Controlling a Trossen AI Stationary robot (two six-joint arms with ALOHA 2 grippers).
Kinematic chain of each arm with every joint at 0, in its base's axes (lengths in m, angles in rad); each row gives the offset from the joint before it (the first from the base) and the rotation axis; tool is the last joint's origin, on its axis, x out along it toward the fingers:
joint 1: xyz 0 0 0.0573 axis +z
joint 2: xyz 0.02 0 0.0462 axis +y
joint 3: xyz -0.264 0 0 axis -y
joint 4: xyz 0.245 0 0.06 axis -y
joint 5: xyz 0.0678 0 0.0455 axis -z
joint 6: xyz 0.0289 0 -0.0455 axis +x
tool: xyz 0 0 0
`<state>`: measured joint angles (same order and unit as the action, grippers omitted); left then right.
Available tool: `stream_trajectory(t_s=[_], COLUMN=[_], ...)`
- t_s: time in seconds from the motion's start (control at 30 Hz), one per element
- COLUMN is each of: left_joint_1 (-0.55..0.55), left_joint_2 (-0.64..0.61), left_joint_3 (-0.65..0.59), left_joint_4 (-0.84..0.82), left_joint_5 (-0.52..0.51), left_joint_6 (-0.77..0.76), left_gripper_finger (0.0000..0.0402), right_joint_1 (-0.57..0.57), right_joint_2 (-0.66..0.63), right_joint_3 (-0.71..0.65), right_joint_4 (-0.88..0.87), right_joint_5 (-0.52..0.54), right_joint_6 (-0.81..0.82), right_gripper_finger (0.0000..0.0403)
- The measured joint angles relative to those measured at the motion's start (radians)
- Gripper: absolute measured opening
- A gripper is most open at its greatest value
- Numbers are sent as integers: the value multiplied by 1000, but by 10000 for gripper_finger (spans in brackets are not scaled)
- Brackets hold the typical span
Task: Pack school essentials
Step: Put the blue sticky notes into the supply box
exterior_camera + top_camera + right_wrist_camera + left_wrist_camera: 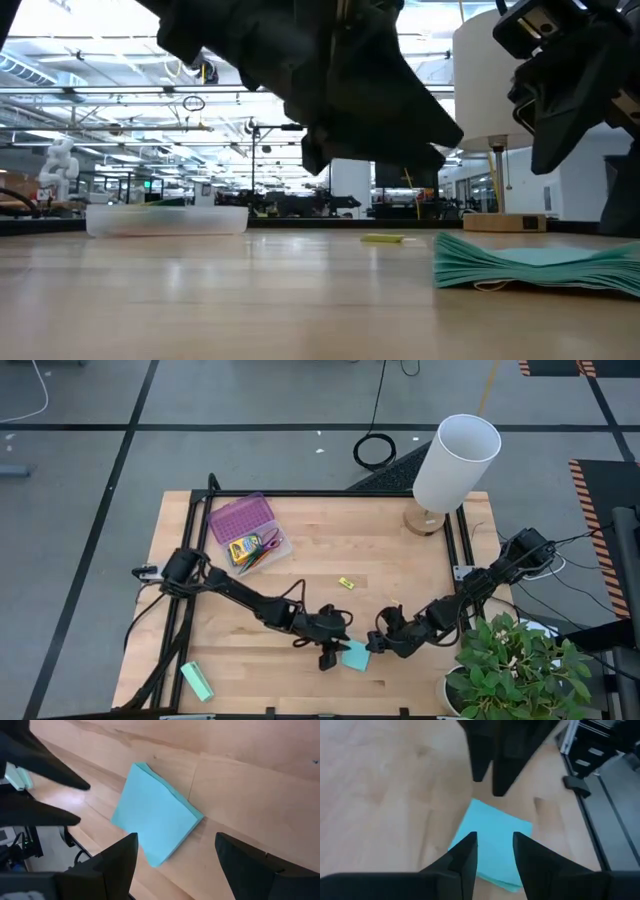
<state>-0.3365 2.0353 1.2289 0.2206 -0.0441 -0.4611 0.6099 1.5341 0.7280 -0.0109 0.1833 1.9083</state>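
— Where's the flat cyan square sticky-note pad [355, 656]?
— On the bench between my grippers. Left gripper [328, 657] is part open right beside it; right gripper [378, 643] is spread, equally near.

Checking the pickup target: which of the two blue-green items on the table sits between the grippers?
The cyan sticky-note pad, square, between the left gripper and right gripper. The mint-green block lies far off at the table's near-left corner.

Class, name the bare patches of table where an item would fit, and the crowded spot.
Free: between the case and lamp; the front left, above the mint block. Crowded: front centre, both grippers at the cyan pad.
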Motion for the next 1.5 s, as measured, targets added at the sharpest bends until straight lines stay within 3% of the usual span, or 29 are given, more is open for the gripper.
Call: stream_trajectory(t_s=[0.13,0.47,1.03,1.5], left_joint_1=[-13,9,24,24], left_joint_2=[26,150,199,199], left_joint_3=[0,0,3,2], left_joint_4=[62,115,131,131], left_joint_5=[7,68,74,74], left_joint_6=[52,128,100,101], left_gripper_finger=[116,5,9,9], right_joint_1=[1,1,-22,-28], right_joint_2=[0,0,31,143], right_joint_3=[0,0,0,3], right_joint_4=[0,-5,-37,144], right_joint_5=[0,2,51,-13], right_joint_6=[9,40,69,34], right_gripper_finger=[258,258,258,258])
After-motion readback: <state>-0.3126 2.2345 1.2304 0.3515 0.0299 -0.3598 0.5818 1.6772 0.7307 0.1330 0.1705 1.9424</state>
